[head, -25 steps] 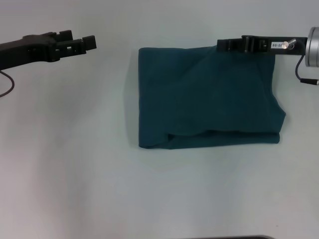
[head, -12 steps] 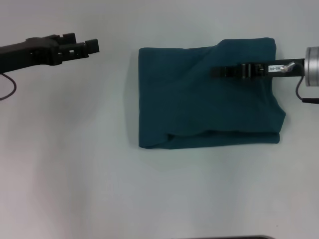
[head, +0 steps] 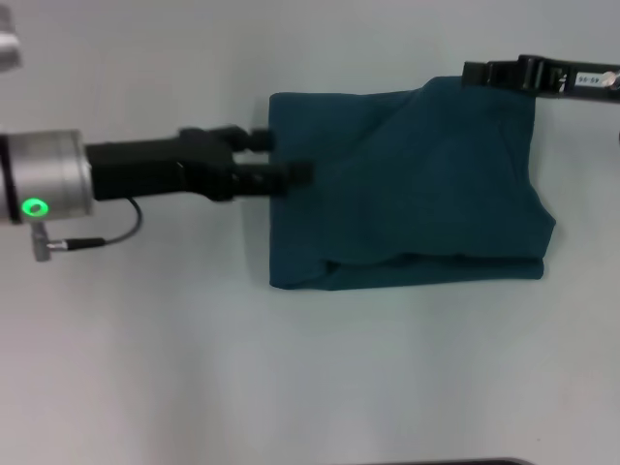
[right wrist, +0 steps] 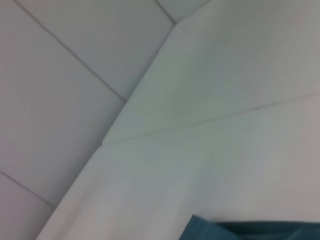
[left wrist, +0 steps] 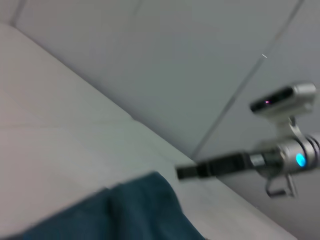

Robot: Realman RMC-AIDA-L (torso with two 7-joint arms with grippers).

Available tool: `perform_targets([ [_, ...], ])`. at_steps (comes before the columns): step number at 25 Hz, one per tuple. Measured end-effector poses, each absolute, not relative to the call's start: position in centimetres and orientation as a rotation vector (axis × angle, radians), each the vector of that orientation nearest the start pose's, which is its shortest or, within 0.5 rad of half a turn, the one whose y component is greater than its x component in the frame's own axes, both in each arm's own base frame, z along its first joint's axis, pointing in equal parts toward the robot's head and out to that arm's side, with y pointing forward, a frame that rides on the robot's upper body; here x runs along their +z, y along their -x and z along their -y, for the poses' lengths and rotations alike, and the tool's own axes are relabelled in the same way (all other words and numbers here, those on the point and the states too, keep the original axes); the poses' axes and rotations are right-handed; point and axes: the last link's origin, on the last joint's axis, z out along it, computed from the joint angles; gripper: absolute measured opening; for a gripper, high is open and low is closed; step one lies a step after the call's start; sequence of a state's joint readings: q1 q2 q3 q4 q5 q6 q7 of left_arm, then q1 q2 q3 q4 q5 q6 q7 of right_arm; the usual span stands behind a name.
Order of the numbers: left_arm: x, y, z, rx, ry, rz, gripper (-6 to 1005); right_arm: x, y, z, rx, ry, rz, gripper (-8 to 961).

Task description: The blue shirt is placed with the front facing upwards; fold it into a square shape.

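Risk of dragging: left gripper [head: 288, 158], fingers wide open, overlaps blue shirt [head: 407, 189] edge; right gripper [head: 477, 72] at far corner, fingers closed.

- Blue shirt [head: 417, 189]: plain dark teal-blue all over, no print or pattern showing on the folded surface.
- Table [head: 310, 387]: pale grey-white, unpatterned.
- Left gripper [head: 286, 160]: matte black fingers and body; the arm behind it has a silver-grey cuff with a small green lit ring and a thin black cable.
- Right gripper [head: 475, 72]: black, with a small white label strip further back.
- Wall [left wrist: 175, 60]: light grey panels with thin darker seams.
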State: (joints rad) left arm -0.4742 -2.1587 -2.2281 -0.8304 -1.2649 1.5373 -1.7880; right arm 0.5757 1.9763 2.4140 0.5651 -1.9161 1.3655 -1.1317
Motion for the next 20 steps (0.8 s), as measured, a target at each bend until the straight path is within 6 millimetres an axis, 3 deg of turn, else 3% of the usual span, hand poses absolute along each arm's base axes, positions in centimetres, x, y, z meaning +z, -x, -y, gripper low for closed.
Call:
perform_targets([
  [5, -4.3, 22.0, -31.4, -0.773, 2.834, 1.019, 951, 3.7, -28.1, -37.1, 0.767, 2.314, -1.467, 14],
  [20, -8.5, 21.1, -30.1, -0.838, 2.936, 1.03, 951, 3.5, -28.1, -37.1, 0.767, 2.315, -1.474, 19],
])
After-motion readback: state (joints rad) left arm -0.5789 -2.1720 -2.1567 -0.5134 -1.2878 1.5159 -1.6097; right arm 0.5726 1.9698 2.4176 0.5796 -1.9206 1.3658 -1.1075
